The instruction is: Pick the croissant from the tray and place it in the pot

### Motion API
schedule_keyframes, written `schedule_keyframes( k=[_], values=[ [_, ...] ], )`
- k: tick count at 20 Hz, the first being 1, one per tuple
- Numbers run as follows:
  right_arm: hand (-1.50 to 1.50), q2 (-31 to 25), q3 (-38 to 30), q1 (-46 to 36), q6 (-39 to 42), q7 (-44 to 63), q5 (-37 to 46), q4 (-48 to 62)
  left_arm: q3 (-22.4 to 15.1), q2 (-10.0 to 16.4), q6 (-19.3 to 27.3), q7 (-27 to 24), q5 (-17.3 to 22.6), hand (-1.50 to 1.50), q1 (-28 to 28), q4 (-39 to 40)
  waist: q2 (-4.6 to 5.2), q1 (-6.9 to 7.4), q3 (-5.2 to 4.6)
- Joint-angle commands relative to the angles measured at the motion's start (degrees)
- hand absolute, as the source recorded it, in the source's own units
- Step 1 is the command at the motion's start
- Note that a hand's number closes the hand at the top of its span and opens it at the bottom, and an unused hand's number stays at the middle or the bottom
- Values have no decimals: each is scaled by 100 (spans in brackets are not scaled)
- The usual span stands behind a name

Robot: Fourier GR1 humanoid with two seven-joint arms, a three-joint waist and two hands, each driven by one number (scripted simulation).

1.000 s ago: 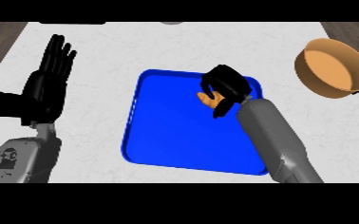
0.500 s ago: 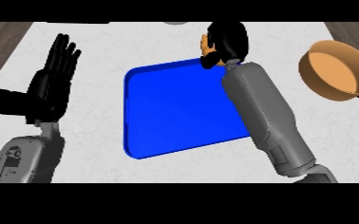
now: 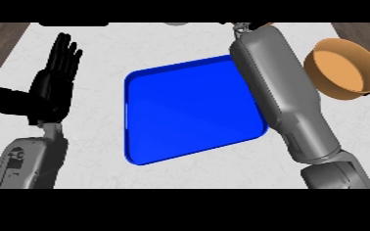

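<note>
The blue tray (image 3: 192, 110) lies in the middle of the counter, turned at an angle, with nothing on it. The croissant shows nowhere in the head view. My right forearm (image 3: 278, 78) stretches up along the tray's right edge to the picture's top, and its hand is cut off there. The tan pot (image 3: 339, 68) stands at the right edge, just right of that forearm. My left hand (image 3: 51, 88) rests open at the left, fingers up, apart from the tray.
The white marble counter (image 3: 94, 166) surrounds the tray. A small grey object (image 3: 173, 23) peeks in at the far edge. Brown floor shows at both upper corners.
My right hand, shut on the croissant over the tray, lifted away toward the far edge and left the view. The tray has turned and shifted. The left hand stayed put.
</note>
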Motion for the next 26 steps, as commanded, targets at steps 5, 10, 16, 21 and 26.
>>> schedule_keyframes(
  k=[5,10,16,21,26],
  values=[
    [150,-1051,-276,700,790,117,-3,-1388,109,-41,-87,-154,44,0,138,103,6,-102,11],
    [150,-1609,-616,1633,1360,-225,-462,-2256,209,76,21,268,58,0,14,-268,-6,-107,15],
    [150,-2226,-1279,2559,1178,-789,-1071,-2890,342,302,-314,354,175,0,88,-267,15,-46,14],
    [150,-2772,-1952,2991,659,-2046,-1845,-2153,232,23,-270,60,89,0,257,-267,49,38,15],
    [150,-2983,-2140,2929,97,-2599,-1899,-1183,325,82,-416,-14,60,0,113,-28,61,78,14]
  ],
)
